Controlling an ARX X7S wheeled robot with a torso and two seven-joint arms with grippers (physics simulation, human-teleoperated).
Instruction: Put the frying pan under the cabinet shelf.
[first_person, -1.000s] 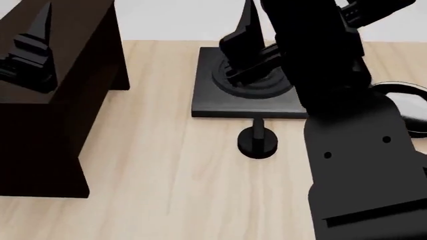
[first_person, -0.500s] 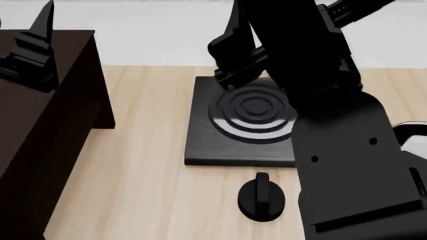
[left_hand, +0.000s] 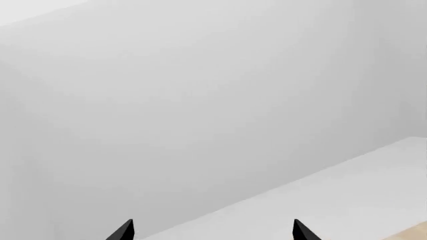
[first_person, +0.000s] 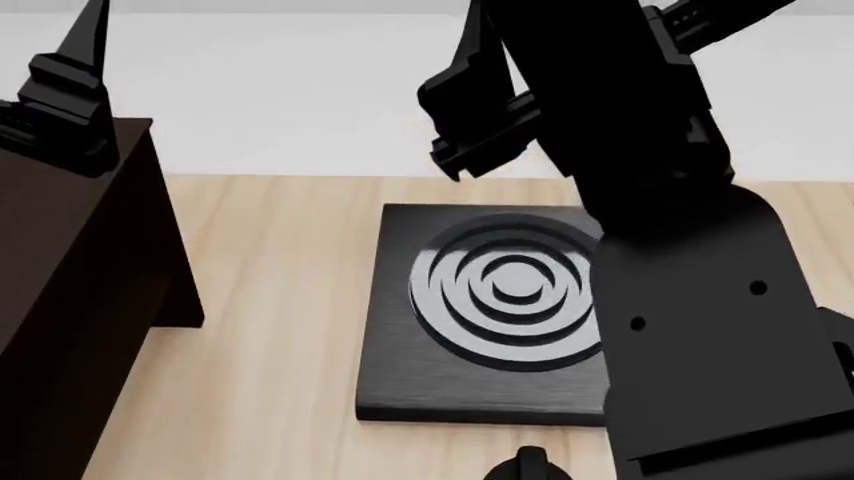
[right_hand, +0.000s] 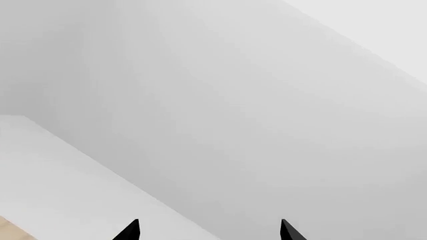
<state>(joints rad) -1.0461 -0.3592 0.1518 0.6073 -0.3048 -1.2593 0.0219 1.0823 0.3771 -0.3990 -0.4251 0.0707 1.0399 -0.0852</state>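
Dark brown wood fills the left edge of my head view — that is the cabinet shelf (first_person: 67, 300), standing on the pale wooden table (first_person: 267, 330), with my left gripper (first_person: 60, 95) raised above its top. The frying pan is only just visible at the right edge of my head view at this moment, so I cannot say exactly where it lies. What I see clearly is the square black plate (first_person: 400, 380) with its concentric rings, in the middle of the table and just right of the cabinet, and a small black knob (first_person: 531, 466) at the bottom edge. My right arm (first_person: 667, 280) blocks most of the right side of the scene; the pan is partly hidden behind it on that side, which makes my right gripper (first_person: 467, 110) the nearer one. Both wrist cameras look only at blank grey wall. Each shows two black fingertips (left_hand: 123, 231) set well apart with nothing between them — both claws are spread and empty (right_hand: 130, 231). The pan's handle axis I cannot tell.
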